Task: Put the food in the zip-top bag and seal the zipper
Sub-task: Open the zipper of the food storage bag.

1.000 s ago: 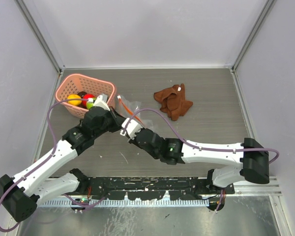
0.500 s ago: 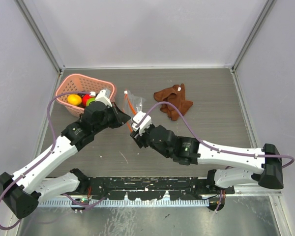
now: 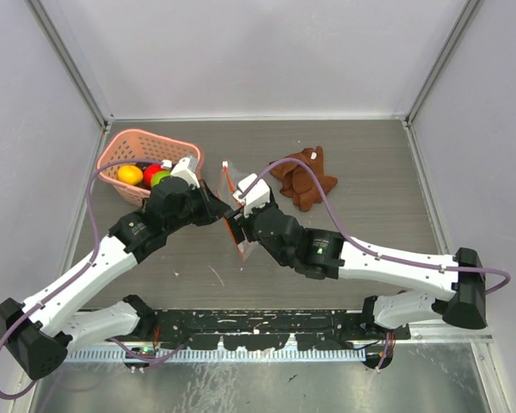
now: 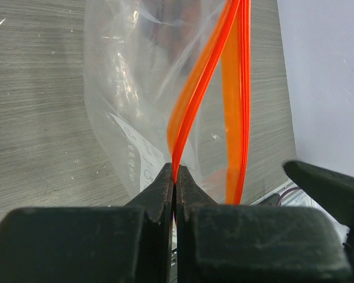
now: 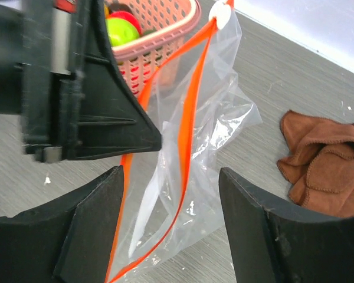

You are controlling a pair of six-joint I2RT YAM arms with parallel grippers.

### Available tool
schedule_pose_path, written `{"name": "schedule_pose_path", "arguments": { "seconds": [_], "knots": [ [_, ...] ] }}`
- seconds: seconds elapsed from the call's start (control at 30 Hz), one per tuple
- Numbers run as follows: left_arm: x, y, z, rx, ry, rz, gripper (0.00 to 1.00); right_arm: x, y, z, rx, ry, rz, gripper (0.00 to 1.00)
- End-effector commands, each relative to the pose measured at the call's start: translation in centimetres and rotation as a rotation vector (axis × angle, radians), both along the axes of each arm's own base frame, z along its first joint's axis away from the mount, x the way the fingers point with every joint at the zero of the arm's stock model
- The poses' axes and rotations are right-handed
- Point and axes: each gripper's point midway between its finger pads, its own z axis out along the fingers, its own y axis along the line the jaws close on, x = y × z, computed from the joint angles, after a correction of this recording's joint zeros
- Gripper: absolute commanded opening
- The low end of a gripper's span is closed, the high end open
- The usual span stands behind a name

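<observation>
Both arms are closing in at the table's middle, and the zip-top bag [image 4: 130, 88], already held up half a second ago, is now hanging upright just right of the pink basket [image 3: 125, 142]. The left gripper [image 4: 175, 177] is pinching one lip of the zipper [image 4: 197, 94], fingers pressed together. The right gripper [image 5: 170, 177] is straddling the bag, fingers spread. The mouth is parting, so filling looks to be next.

Both arms stretch forward, wrists nearly meeting, the left gripper [image 4: 175, 177] clamped on the zipper [image 4: 194, 100] (fingers [image 4: 159, 197] pressed flat together), the right gripper [image 5: 171, 172] spread wide.
</observation>
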Motion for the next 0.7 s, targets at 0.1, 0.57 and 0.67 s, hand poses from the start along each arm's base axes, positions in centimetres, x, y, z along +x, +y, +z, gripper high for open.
{"name": "schedule_pose_path", "arguments": {
  "seconds": [0.1,0.57,0.67],
  "knots": [
    [0.0,-0.8,2.7,-0.038,-0.067,-0.038,0.00,2.9,-0.5,-1.7,0.058,0.087,-0.069,0.69],
    [-0.1,-1.2,1.6,-0.023,-0.042,-0.061,0.00,3.0,1.3,-4.2,0.097,0.208,0.073,0.61],
    [-0.1,-1.2,1.6,-0.021,-0.043,-0.062,0.00,3.4,1.2,-4.6,0.093,0.214,0.057,0.56]
  ]
}}
